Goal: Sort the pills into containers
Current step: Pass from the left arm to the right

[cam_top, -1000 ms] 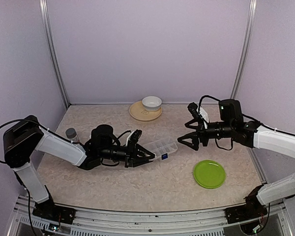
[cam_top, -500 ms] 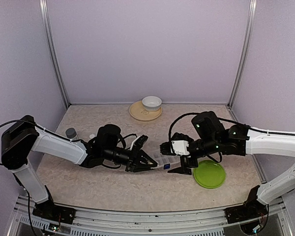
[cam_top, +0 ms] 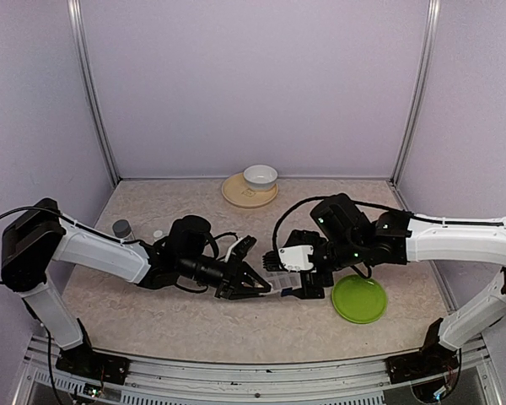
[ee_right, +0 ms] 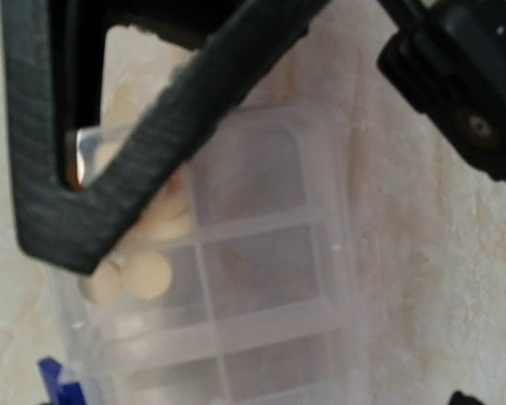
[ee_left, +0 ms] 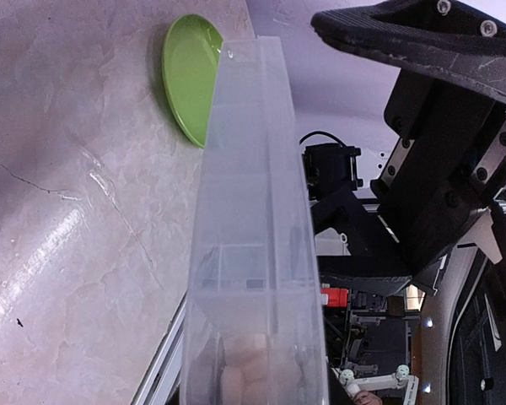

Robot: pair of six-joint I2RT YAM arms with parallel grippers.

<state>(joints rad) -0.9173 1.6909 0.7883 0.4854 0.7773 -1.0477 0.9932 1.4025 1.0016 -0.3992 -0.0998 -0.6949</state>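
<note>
The clear compartmented pill box (cam_top: pixel 275 279) lies between the two arms at the table's middle, and my left gripper (cam_top: pixel 257 284) is shut on its near end. In the left wrist view the pill box (ee_left: pixel 253 211) runs up from the jaws, and several pale pills (ee_left: pixel 246 373) show through its wall. My right gripper (cam_top: pixel 298 272) hangs open just over the box's other end. In the right wrist view one finger (ee_right: pixel 110 169) of the left gripper crosses the pill box (ee_right: pixel 261 253) and another part of the left arm (ee_right: pixel 460 80) stands beyond its edge. Cream pills (ee_right: pixel 143 274) lie in a left compartment.
A green plate (cam_top: pixel 359 298) lies right of the box, under the right arm. A white bowl (cam_top: pixel 260 176) on a tan plate (cam_top: pixel 236 195) stands at the back. A grey-capped bottle (cam_top: pixel 121 229) and a small white cap (cam_top: pixel 158 234) sit beside the left arm.
The right arm has swung left and down from above the plate to the pill box, gripper still open. The left gripper has shifted the box slightly right and nearer.
</note>
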